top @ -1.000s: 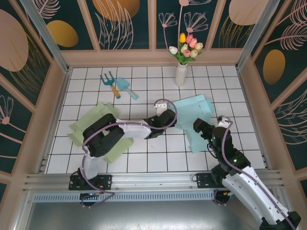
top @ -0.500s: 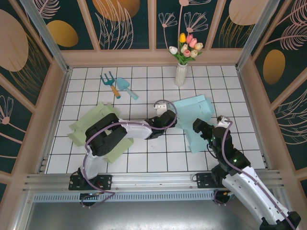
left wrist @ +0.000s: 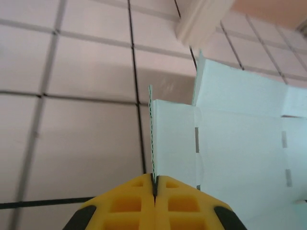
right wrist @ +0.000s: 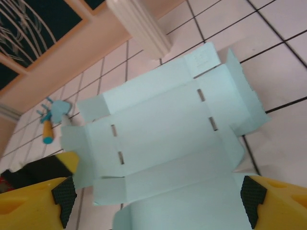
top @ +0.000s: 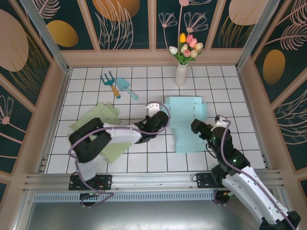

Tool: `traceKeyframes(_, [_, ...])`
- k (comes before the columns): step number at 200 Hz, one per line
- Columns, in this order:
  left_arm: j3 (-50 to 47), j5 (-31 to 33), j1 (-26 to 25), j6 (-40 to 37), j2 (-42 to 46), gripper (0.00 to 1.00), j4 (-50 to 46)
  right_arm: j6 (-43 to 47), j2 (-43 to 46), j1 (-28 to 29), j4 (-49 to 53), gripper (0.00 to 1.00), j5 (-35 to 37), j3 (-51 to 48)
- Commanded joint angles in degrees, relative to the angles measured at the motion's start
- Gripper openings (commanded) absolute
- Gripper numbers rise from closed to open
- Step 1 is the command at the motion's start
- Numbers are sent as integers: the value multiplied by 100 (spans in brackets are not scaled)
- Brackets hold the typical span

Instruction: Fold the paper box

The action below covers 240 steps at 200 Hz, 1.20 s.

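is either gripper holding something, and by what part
The left gripper is shut on the paper box, pinching the edge of a side flap. The right gripper is open, holding nothing.

You ran two arms built of white shells and black joints, the left arm (top: 120,134) and the right arm (top: 244,184), each trailed by a looping lilac cable (top: 103,129). Their fingers (right wrist: 29,206) were yellow moulded plastic, faced with black ribbed pads (right wrist: 64,195).
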<state>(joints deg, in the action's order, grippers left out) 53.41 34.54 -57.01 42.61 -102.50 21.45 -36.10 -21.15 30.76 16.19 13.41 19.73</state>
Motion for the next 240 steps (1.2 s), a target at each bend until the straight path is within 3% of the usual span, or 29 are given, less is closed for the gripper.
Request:
traceKeyframes(1, [-679,980,2,-1325,997,0,763,388,62,26,-609,85,-291,12])
traceKeyframes(34, [-1924,720,2,-2766,2291,0,1916,1330,-159,26,-1652,71,-830,161])
traceKeyframes(66, [-3036,35,7,-3691,3363,0,3075,2937,-1370,26,-2107,67,-919,1133])
traceKeyframes(88, [-3378,-167,14,-3951,3856,0,3296,5063,-2484,26,-2050,66,-1732,1988])
traceKeyframes(108, [-3659,-284,6,-4070,4245,0,3486,7568,-3463,26,-1115,59,-2532,2802])
traceKeyframes(139, [-4169,-559,5,-4232,4804,0,3821,9426,-4456,20,-163,59,-2927,3705])
traceKeyframes(168, [-4457,-896,8,-4417,5296,0,3803,9985,-4902,0,486,58,-3121,4331])
traceKeyframes(240, [-4790,-831,7,-4636,5803,0,3903,10435,-5580,-73,1254,55,-3283,5191])
